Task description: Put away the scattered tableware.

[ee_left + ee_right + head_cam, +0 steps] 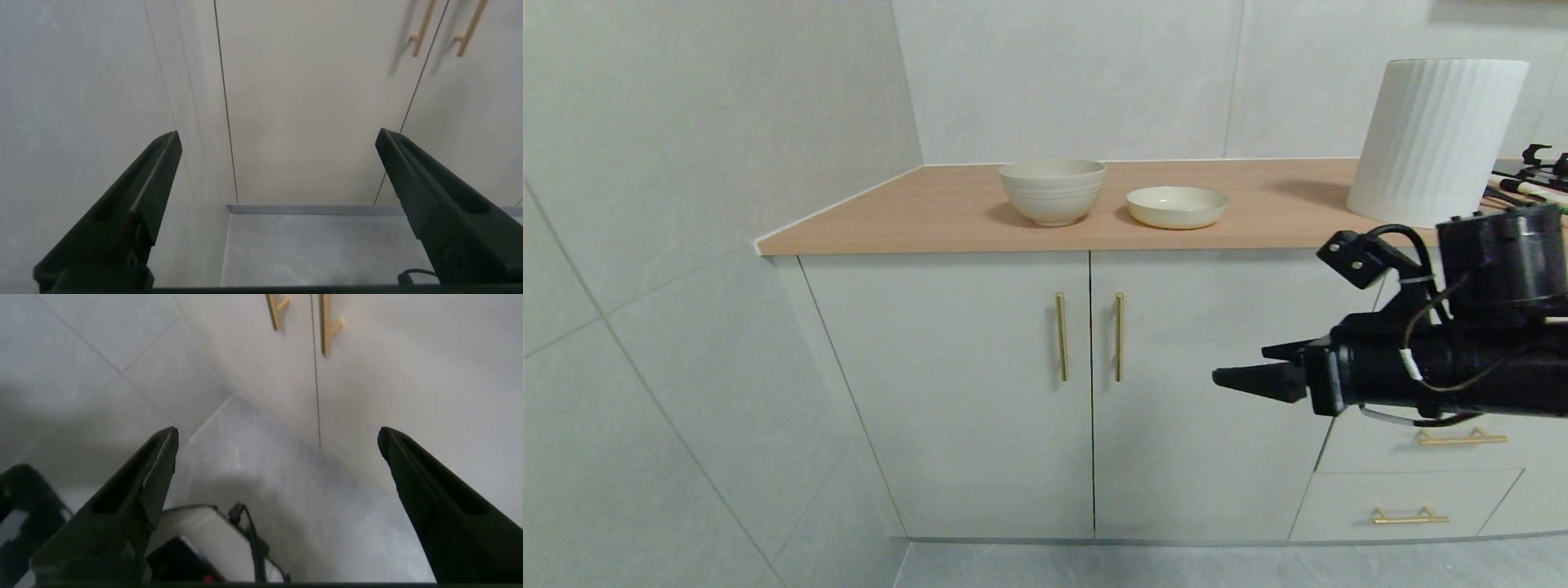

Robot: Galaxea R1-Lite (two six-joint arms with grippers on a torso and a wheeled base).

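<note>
Beige ribbed ceramic bowl (1053,190): deep, round, horizontal grooves on the outside, matte. It sits upright on the wood-grain laminate countertop (915,216), toward its front edge. Cream shallow round dish (1176,206): smooth, glossy, low rim, on the same countertop just beside the bowl, small gap, not touching. Tall white fluted cylinder (1437,135), tapering slightly toward the base, stands at the countertop's right end, well apart from the dish. Beyond it lies a cluster of dark and pale utensils (1531,175), too small to identify. Under the countertop are two flat pale-grey cabinet doors (947,392), each with a slim vertical brass bar handle (1061,336) at the centre seam. To their right are drawers with a horizontal brass pull (1460,438). Right gripper (1241,367): black, below countertop level, in front of the right door, pointing toward the handles, fingers spread wide, holding nothing. Left gripper (278,139): black tapered fingers, also spread wide and empty, low down facing the left door near the tiled side wall (73,98) and grey floor (310,245). Nothing sits between the bowl and dish and the countertop's front edge.
</note>
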